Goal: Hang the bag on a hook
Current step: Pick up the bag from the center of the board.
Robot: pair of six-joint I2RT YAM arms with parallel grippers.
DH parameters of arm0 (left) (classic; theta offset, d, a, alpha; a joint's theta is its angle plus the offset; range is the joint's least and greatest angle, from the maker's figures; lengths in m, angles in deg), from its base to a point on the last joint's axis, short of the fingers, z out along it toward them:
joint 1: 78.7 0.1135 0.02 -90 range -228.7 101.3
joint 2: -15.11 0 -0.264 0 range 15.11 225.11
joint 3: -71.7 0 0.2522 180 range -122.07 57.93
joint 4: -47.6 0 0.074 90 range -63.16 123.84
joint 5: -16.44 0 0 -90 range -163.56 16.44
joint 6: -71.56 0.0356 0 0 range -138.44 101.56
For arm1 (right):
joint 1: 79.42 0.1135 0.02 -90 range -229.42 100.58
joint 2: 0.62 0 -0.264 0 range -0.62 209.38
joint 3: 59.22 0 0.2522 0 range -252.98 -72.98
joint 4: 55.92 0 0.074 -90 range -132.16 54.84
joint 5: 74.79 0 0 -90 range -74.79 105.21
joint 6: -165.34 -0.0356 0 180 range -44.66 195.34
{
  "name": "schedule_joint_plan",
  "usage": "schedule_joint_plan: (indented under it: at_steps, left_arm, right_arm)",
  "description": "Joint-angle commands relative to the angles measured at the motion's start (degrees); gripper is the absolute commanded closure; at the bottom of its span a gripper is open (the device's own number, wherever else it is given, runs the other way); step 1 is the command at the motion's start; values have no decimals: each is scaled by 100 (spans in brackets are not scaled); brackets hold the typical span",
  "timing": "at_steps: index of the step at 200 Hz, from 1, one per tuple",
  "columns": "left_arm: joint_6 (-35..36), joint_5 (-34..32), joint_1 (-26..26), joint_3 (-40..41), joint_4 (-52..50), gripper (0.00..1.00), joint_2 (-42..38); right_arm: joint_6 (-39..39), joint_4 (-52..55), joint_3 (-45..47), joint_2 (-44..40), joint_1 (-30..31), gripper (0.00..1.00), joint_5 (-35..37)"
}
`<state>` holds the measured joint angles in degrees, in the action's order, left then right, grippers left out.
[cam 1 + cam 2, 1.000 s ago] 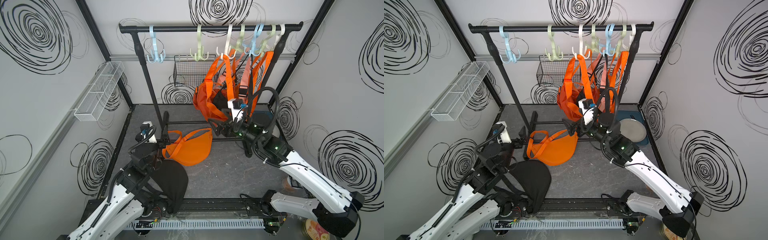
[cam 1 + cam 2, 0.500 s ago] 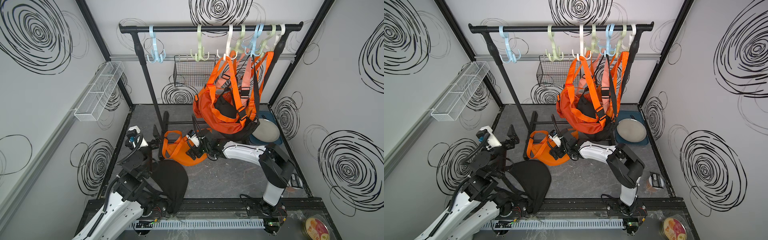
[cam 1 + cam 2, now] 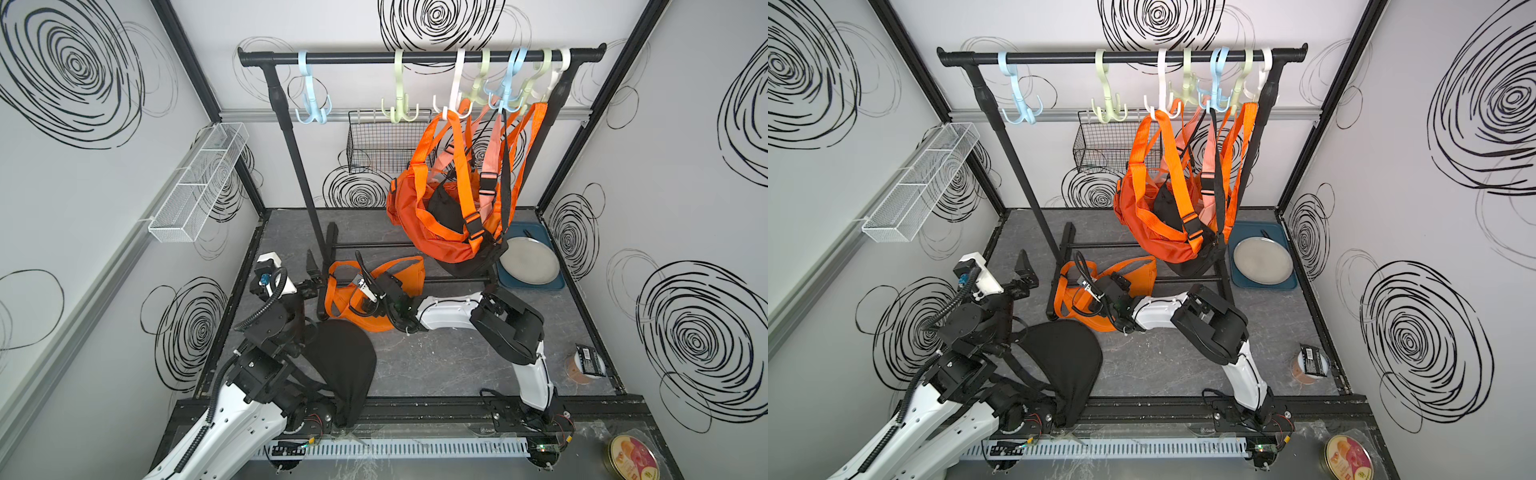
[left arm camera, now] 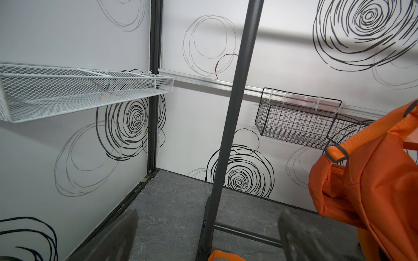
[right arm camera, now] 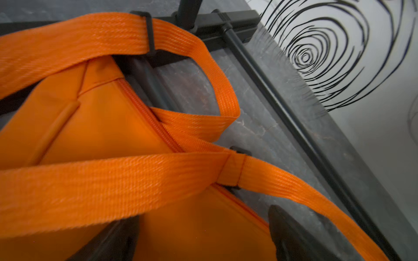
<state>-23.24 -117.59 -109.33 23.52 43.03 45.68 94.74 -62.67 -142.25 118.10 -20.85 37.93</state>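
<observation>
Grey floor (image 3: pixel 436 365): rack base (image 3: pixel 331 243), black bag (image 3: pixel 345 361) beside orange bag (image 3: pixel 401 274)

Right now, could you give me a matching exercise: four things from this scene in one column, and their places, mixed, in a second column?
1 orange bag not yet hung
2 black bag not yet hung
3 grey plate
4 black wire basket

A on the blue tray
B on the back wall
C under the right gripper
D beside the left arm

Pairs: 1-C, 2-D, 3-A, 4-B
</observation>
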Motion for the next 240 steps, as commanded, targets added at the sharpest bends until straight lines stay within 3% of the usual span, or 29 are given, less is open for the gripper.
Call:
schedule_joint_plan:
  at_steps: [1,61,88,153,176,192,240]
  left_arm:
    - [102,-97,5,40,388,1,-55]
    - [128,-89,5,45,390,1,-75]
    - [111,-46,13,32,391,1,-51]
    - [145,-46,22,49,391,1,-24]
    - [162,78,24,53,404,1,-29]
    - [217,529,22,75,419,1,-36]
    - [444,2904,-174,55,453,1,110]
  right_arm:
    - [406,-536,-259,182,-20,8,351]
    - [482,-761,-391,253,150,17,-119]
    - [448,-645,-570,351,158,26,-298]
    - [417,-533,-785,287,114,86,-487]
    - [363,-544,-686,-131,22,100,-488]
    - [213,-391,-689,-547,-101,100,-506]
    - [-97,167,-865,-1654,-330,100,-282]
